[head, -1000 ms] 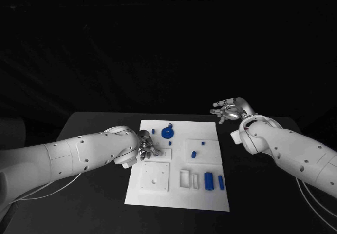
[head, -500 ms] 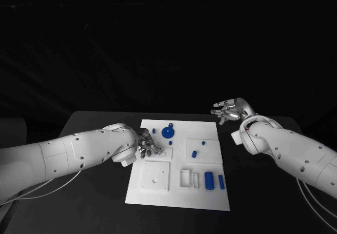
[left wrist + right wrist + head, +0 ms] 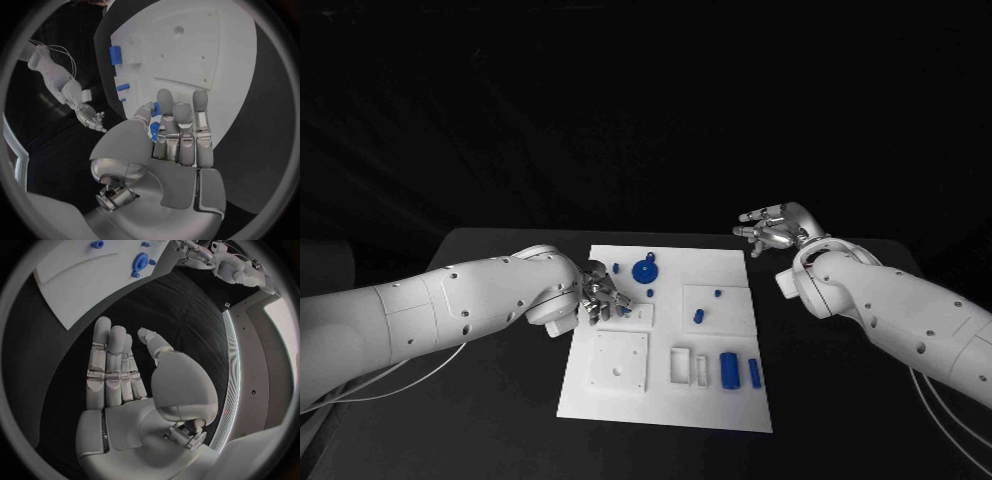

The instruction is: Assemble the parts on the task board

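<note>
The white task board (image 3: pixel 726 262) lies in the middle of the black table. My left hand (image 3: pixel 599 298) hovers over the board's left side, near a raised square plate. In the left wrist view my left hand (image 3: pixel 178 132) pinches a small blue part (image 3: pixel 154 131) between thumb and fingers. A blue round gear (image 3: pixel 643 271) and a short blue peg (image 3: pixel 616 268) stand just behind that hand. My right hand (image 3: pixel 769 230) hangs off the board's far right corner, fingers apart and holding nothing; the right wrist view shows its bare palm (image 3: pixel 125 375).
More blue pegs (image 3: pixel 698 317) stand on a square block right of centre. Two blue cylinders (image 3: pixel 730 370) lie near the front right beside white slots (image 3: pixel 689 366). A white square plate (image 3: pixel 616 360) with holes sits at the front left. Bare black table (image 3: pixel 488 420) surrounds the board.
My left hand has edged slightly back and to the left over the board while its forearm rose. The right hand has stayed put.
</note>
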Robot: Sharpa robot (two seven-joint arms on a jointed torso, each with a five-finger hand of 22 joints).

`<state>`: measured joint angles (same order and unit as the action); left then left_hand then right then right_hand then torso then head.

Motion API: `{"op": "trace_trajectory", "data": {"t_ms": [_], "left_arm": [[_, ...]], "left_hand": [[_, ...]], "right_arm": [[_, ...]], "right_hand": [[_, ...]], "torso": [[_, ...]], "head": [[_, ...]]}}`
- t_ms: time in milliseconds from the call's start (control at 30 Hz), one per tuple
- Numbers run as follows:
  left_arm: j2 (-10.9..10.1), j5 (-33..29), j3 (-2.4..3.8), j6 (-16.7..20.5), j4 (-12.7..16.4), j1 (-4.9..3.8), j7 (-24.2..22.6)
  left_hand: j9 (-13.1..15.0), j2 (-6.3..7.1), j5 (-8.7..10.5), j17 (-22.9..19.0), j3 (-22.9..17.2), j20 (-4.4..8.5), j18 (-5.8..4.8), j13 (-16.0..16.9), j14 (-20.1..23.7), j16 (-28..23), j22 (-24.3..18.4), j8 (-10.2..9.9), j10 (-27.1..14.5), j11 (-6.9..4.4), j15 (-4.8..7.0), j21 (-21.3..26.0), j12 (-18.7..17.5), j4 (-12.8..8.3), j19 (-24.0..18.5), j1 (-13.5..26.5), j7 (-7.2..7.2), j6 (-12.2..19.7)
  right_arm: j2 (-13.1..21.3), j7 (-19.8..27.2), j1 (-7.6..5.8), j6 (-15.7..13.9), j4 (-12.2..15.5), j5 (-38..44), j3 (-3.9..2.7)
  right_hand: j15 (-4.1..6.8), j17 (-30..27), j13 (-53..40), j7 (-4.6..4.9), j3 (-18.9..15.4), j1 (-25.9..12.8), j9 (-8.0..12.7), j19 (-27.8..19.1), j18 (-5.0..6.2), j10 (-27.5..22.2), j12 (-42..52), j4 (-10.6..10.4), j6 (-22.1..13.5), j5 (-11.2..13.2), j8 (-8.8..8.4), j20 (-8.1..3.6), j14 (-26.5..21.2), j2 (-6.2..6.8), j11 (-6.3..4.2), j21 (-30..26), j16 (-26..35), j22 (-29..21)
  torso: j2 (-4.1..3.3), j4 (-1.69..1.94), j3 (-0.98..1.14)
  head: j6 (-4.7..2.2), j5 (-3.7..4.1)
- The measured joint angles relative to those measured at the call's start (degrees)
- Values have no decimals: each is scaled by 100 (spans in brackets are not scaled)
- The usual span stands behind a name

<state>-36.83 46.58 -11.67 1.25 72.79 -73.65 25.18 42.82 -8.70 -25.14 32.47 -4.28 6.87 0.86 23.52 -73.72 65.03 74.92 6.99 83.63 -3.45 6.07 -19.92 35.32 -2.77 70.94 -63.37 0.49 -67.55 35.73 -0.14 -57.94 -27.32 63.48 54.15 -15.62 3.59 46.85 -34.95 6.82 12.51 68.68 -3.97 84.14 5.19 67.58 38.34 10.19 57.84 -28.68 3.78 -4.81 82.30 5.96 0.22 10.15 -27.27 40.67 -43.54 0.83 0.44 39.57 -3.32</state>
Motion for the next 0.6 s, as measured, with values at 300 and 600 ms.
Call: {"op": "trace_trajectory", "data": {"t_ms": [300,600], "left_arm": [[126,-108,2,-236,-189,-36,-4],[217,-40,2,-328,-303,-64,0]], "left_hand": [[1047,-101,-577,-24,-1296,30,0,45,66,90,0,76,-31,-54,27,-105,94,-1148,-73,756,-49,113],[1414,434,1169,-48,-3048,48,0,57,86,127,-1,-57,-30,-33,46,-383,133,-832,-136,1015,-42,37]], "right_arm": [[-7,-4,2,12,-6,-1,0],[-10,-9,2,18,-6,-2,0]], "right_hand": [[0,0,0,-6,0,0,0,0,-1,-21,0,0,6,0,0,0,0,0,-21,1,0,0],[0,5,0,-7,56,1,0,0,0,-21,0,56,7,1,0,0,0,0,-21,1,0,1]], "torso": [[-2,-3,1],[-5,-4,3]], "head": [[8,-2],[6,1]]}}
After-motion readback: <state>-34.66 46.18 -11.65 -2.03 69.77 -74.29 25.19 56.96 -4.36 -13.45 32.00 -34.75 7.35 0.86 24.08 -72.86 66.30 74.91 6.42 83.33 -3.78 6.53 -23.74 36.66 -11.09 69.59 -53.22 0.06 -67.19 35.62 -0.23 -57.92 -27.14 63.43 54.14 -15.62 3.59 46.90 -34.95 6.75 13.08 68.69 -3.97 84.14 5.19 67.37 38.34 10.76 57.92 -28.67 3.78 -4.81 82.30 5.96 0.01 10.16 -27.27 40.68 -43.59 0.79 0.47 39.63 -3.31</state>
